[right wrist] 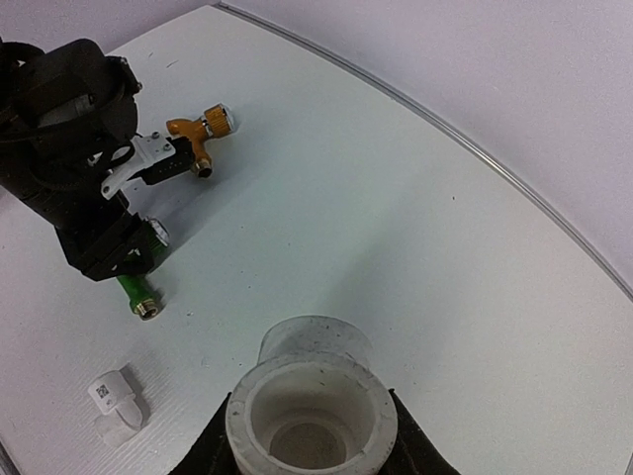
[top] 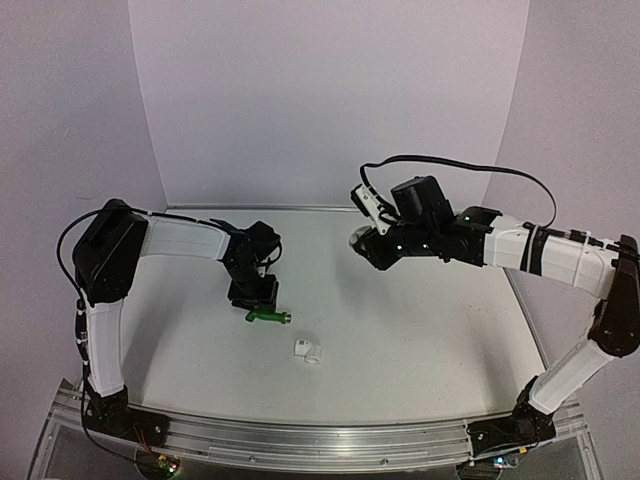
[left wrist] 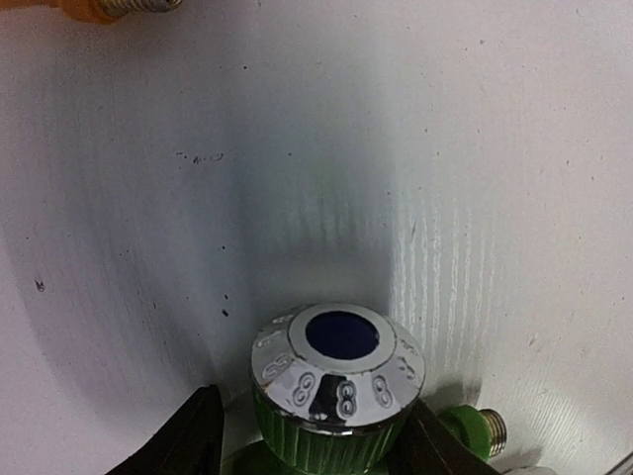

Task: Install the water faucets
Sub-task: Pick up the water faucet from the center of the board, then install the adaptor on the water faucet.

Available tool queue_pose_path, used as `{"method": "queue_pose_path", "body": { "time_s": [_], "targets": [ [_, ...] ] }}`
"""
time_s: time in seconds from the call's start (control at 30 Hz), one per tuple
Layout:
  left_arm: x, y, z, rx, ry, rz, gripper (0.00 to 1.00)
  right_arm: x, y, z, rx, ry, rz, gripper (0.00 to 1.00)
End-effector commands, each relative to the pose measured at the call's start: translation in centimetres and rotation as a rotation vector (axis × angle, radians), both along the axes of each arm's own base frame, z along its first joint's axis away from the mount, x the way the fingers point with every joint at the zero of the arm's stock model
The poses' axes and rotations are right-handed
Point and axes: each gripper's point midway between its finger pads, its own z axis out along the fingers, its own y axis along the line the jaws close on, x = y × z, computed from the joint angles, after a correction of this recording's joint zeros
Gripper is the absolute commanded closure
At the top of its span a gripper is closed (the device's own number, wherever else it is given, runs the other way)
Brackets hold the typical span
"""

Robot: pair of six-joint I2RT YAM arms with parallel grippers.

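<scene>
The green faucet [top: 268, 317] lies on the white table [top: 420, 330]. In the left wrist view its chrome-capped green knob [left wrist: 336, 381] stands between my left gripper's [left wrist: 316, 421] open jaws. The right finger is against the knob and the left finger [left wrist: 193, 440] is a little off it. The orange-yellow faucet [right wrist: 198, 134] lies just beyond the left gripper [right wrist: 104, 247], and its edge shows in the left wrist view [left wrist: 104, 8]. My right gripper [top: 360, 240] is shut on a white pipe fitting [right wrist: 312, 416] and holds it above the table, open end toward the camera.
A second small white pipe fitting [top: 307, 350] with a label lies near the green faucet, toward the front; it also shows in the right wrist view [right wrist: 117, 401]. White walls close the table's back and sides.
</scene>
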Motion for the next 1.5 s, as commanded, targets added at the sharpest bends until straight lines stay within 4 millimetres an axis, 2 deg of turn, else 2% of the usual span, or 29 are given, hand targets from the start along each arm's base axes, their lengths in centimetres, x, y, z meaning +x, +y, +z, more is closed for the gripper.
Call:
{"method": "queue_pose_path", "body": {
  "time_s": [0.0, 0.17, 0.27, 0.37, 0.5, 0.6, 0.7, 0.8, 0.93, 1.23, 1.47],
  "targets": [
    [0.8, 1.3, -1.3, 0.089, -0.024, 0.015, 0.46, 0.1, 0.4, 2.2, 0.020, -0.073, 0.032, 1.00],
    [1.1, 1.4, -1.2, 0.099, -0.044, 0.005, 0.68, -0.9, 1.2, 2.1, 0.011, -0.067, 0.118, 1.00],
    [2.1, 0.7, 1.2, 0.044, -0.115, -0.016, 0.88, -1.8, 1.2, 2.2, -0.008, -0.077, 0.180, 0.99],
    [3.3, -1.1, 4.7, -0.055, -0.179, -0.060, 0.99, -2.5, 1.0, 2.7, -0.047, -0.094, 0.234, 1.00],
    [3.8, -5.4, 10.5, -0.301, -0.266, -0.184, 1.00, -4.5, 0.9, 3.5, -0.105, -0.139, 0.391, 1.00],
    [3.5, -8.5, 13.5, -0.469, -0.257, -0.258, 1.00, -6.6, 0.9, 3.6, -0.153, -0.191, 0.549, 1.00],
    [2.9, -10.9, 15.0, -0.604, -0.198, -0.314, 1.00, -7.9, 0.4, 3.3, -0.237, -0.267, 0.678, 1.00],
    [2.1, -12.4, 16.2, -0.709, -0.169, -0.366, 1.00, -7.7, 0.3, 3.4, -0.297, -0.311, 0.725, 1.00],
    [2.2, -12.8, 17.3, -0.747, -0.211, -0.398, 1.00, -6.7, 0.6, 3.1, -0.348, -0.325, 0.729, 1.00],
    [1.1, -12.7, 17.1, -0.799, -0.205, -0.438, 1.00, -3.6, 2.1, 2.5, -0.387, -0.283, 0.653, 1.00],
    [1.1, -12.2, 16.6, -0.790, -0.205, -0.411, 1.00, -2.4, 3.4, 2.3, -0.359, -0.253, 0.623, 1.00]
  ]
}}
